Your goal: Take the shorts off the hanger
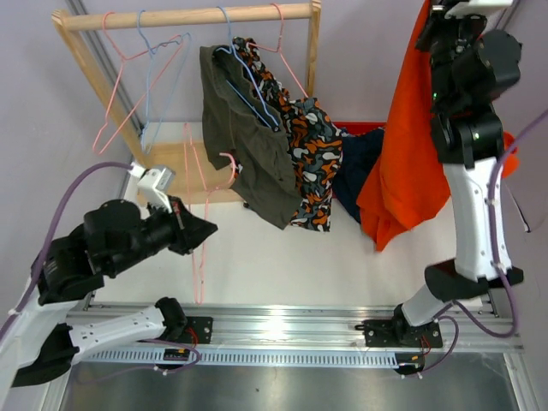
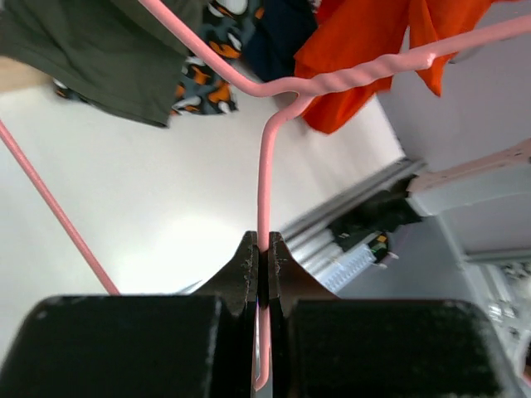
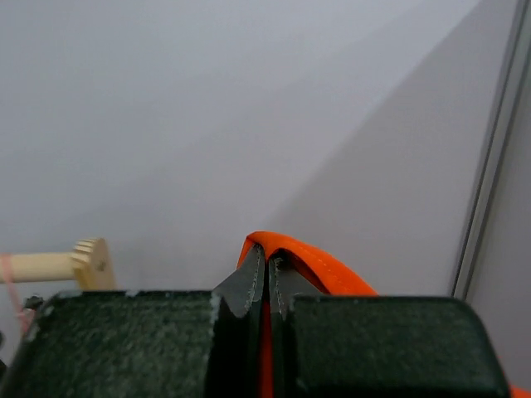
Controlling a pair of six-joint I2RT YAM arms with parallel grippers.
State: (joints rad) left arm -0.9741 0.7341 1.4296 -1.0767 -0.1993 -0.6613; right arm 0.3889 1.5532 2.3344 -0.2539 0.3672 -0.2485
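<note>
My right gripper is raised high at the back right, shut on the waistband of the bright orange shorts, which hang free of any hanger. The right wrist view shows orange fabric pinched in the gripper. My left gripper is shut on the wire of a bare pink hanger held well above the table; the left wrist view shows that hanger clamped in the gripper. Olive green shorts and blotch-print shorts hang on hangers from the rail. Navy shorts lie behind.
The wooden rack stands at the back left, with an empty pink hanger and an empty blue hanger on its rail. Its wooden base rests on the white table. A red edge shows behind the navy shorts.
</note>
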